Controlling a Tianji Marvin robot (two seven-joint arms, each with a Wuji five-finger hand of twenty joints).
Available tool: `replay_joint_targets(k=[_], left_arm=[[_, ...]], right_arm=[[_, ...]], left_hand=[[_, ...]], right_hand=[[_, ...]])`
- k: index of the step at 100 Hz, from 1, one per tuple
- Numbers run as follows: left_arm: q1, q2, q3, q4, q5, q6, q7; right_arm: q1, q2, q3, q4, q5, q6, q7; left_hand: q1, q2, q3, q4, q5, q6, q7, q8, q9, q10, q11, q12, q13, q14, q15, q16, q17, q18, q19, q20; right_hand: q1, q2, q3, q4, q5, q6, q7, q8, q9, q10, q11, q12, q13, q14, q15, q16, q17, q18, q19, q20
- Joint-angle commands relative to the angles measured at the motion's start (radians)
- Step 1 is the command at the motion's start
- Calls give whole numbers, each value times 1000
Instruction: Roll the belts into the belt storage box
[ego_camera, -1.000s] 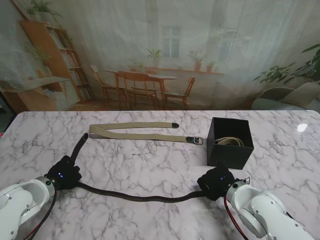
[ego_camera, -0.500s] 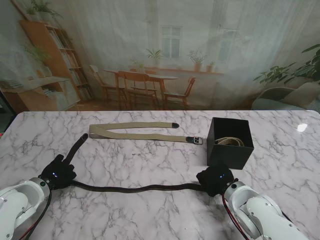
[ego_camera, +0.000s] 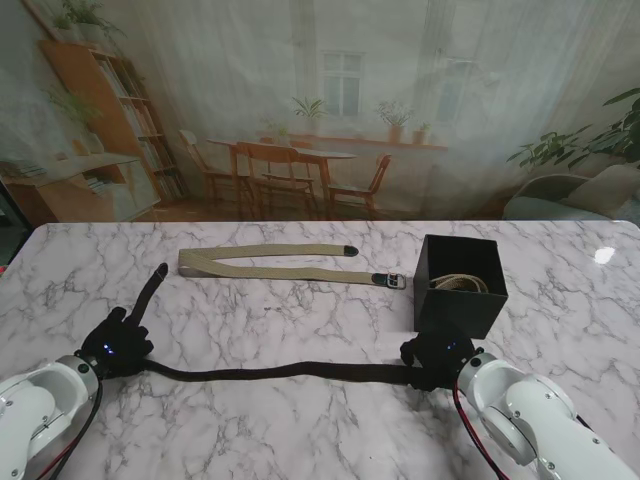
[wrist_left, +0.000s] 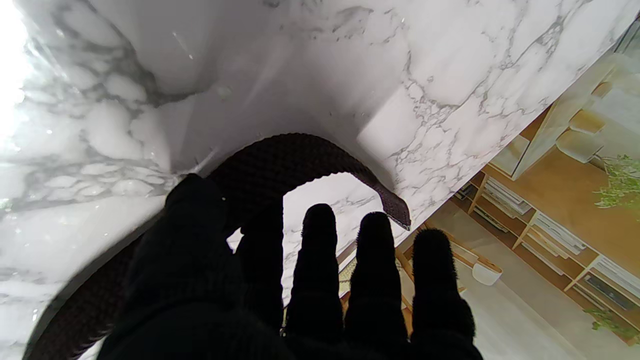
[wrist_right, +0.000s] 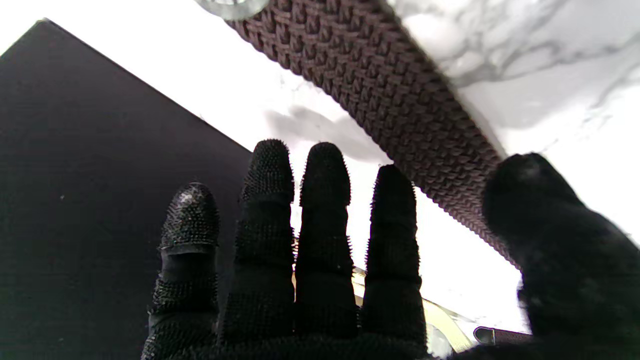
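Dark belt (ego_camera: 280, 372) runs straight across the lower frame, long axis left to right, stretched between the left hand (ego_camera: 115, 345) and the right hand (ego_camera: 437, 360), the left well in from the tip, the right open at the buckle end. Belt storage box (ego_camera: 458, 285) sits just beyond the right hand, nearer it.

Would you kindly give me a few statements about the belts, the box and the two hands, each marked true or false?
1. The dark woven belt lies stretched between the left hand and the right hand. True.
2. The black storage box is empty. False: a rolled tan belt sits inside it.
3. The khaki belt lies farther from me than the dark one. True.
4. The storage box stands on the robot's left. False: it stands on the right, just beyond the right hand.
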Motion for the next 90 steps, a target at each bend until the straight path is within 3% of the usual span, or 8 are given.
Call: replay_joint_targets(k=[1, 31, 52, 60, 66, 74, 81, 90], left_arm=[[7, -1, -2, -11, -1, -5, -9], [17, -2, -5, -11, -6, 1, 16], [17, -3, -4, -13, -9, 1, 10], [17, -3, -2, -12, -10, 2, 9], [17, -3, -2, -13, -11, 3, 7], [18, -4, -1, -15, -12, 3, 4], [18, -4, -1, -15, -12, 3, 4], [18, -4, -1, -15, -12, 3, 4]], right_arm=[[2, 3, 11, -8, 1, -16, 15], [-13, 7, 36, 5, -38, -14, 25], [-5, 9, 15, 29, -30, 1, 21], [-1, 10, 5, 39, -31, -3, 14], [5, 10, -5, 53, -21, -3, -6], [10, 9, -16, 63, 3, 2, -13], [11, 8, -21, 69, 11, 7, -22], [11, 5, -26, 77, 27, 18, -44]], left_hand=[[-15, 21, -8, -8, -13, 7, -19, -11, 12, 26, -9, 1, 14, 18, 7, 16, -9, 37, 26, 10], [-19, 32, -9, -7, -16, 13, -60, -14, 13, 29, -12, 0, 16, 20, 6, 16, -8, 42, 25, 11], [-21, 36, -10, -7, -12, 15, -69, -8, 13, 27, -13, 0, 16, 20, 6, 15, -10, 44, 23, 11], [-26, 39, -12, -7, -10, 15, -72, -6, 13, 29, -13, 0, 16, 20, 6, 15, -11, 43, 22, 11], [-26, 40, -12, -7, -10, 18, -74, -5, 14, 28, -13, 0, 17, 21, 6, 16, -11, 45, 22, 11], [-27, 42, -12, -7, -10, 17, -77, -4, 13, 28, -14, 0, 16, 20, 5, 15, -11, 44, 21, 11], [-27, 43, -12, -7, -11, 18, -79, -3, 13, 27, -13, 1, 16, 20, 5, 16, -12, 45, 21, 11], [-29, 44, -13, -7, -11, 17, -81, -3, 13, 29, -13, 1, 15, 20, 5, 16, -12, 45, 21, 12]], right_hand=[[-50, 29, -16, 27, -38, 22, -17, -9, -67, 30, -43, -14, -45, 32, -44, -18, -27, 23, -16, -5], [-63, 46, -161, 35, -207, 54, -156, -72, -442, 135, -82, -94, -302, 82, -92, -90, -156, 43, -81, -1], [3, -20, -156, 35, 4, -53, 30, 16, -471, 146, -78, -128, -345, 93, -88, -113, -183, 64, -104, 0], [28, -77, -83, 23, 71, -100, 133, 94, -415, 113, -71, -133, -319, 85, -83, -120, -176, 73, -105, -4], [81, -145, -48, -72, 81, -142, 224, 101, -291, 30, -60, -127, -256, 52, -87, -129, -164, 80, -110, -19], [156, -209, 2, -122, 69, -197, 365, 103, -138, -29, -52, -101, -172, 29, -87, -127, -144, 86, -111, -45], [199, -233, 32, -127, 65, -233, 445, 133, -9, -64, -13, -69, -93, -3, -64, -111, -129, 88, -106, -53], [235, -245, 85, -133, 86, -265, 521, 201, 111, -70, 85, 41, 2, -28, -15, -55, -107, 89, -93, -55]])
